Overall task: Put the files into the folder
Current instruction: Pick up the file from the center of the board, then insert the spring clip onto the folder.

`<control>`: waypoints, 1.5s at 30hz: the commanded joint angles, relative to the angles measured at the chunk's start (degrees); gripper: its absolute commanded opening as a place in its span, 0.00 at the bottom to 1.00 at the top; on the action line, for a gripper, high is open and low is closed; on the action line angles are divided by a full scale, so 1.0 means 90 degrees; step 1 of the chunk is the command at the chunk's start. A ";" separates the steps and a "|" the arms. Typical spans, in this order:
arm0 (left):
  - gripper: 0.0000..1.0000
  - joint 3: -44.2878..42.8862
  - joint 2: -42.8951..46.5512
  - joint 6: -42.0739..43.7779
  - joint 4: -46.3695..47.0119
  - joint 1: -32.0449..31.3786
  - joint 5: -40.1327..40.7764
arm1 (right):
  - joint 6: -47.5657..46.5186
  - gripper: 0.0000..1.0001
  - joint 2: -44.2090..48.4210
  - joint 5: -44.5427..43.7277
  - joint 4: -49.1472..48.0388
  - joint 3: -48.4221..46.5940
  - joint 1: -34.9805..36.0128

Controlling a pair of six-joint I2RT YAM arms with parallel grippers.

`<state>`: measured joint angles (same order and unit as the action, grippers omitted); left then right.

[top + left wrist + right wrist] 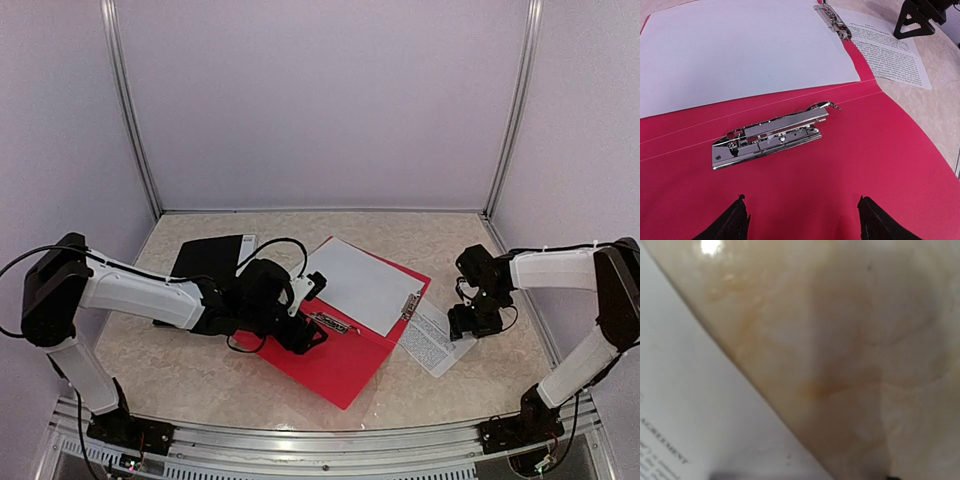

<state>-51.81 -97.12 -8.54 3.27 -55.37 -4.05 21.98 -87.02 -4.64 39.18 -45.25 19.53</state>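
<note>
The red folder [340, 365] lies open on the table, with a metal clip [770, 135] on its near half. One blank white sheet of the files [362, 285] rests on its far half. A printed sheet [436, 342] lies on the table against the folder's right edge, beside a second clip [833, 21]. My left gripper [802, 216] hovers open just above the red cover near the first clip, with nothing between its fingers. My right gripper [472, 324] is low over the printed sheet's [685, 410] right edge, open, with only paper and table beneath it.
A black board or folder [210, 258] with a white sheet edge lies at the back left, behind my left arm. The marbled table [200, 370] is enclosed by pale walls with metal posts [130, 110] at the back corners.
</note>
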 commanded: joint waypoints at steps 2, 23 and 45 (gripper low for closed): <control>0.73 0.0122 0.0272 0.0146 0.0139 -0.0046 0.0028 | -0.0142 0.69 -0.0428 0.0418 0.0025 0.0128 -0.0108; 0.73 -0.0180 0.0196 0.0264 -0.0144 -0.0046 0.0191 | -0.0217 0.01 0.0185 -0.0210 0.0402 -0.0264 -0.0106; 0.99 -0.1185 0.0391 -0.0646 -0.0140 0.0462 0.0331 | -0.0668 0.00 0.1578 -0.0612 0.0873 -0.3145 0.0829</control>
<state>-58.28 -95.44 -10.52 1.15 -54.00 3.05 18.33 -73.45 -15.94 51.05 -72.05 22.76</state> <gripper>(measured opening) 0.987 0.004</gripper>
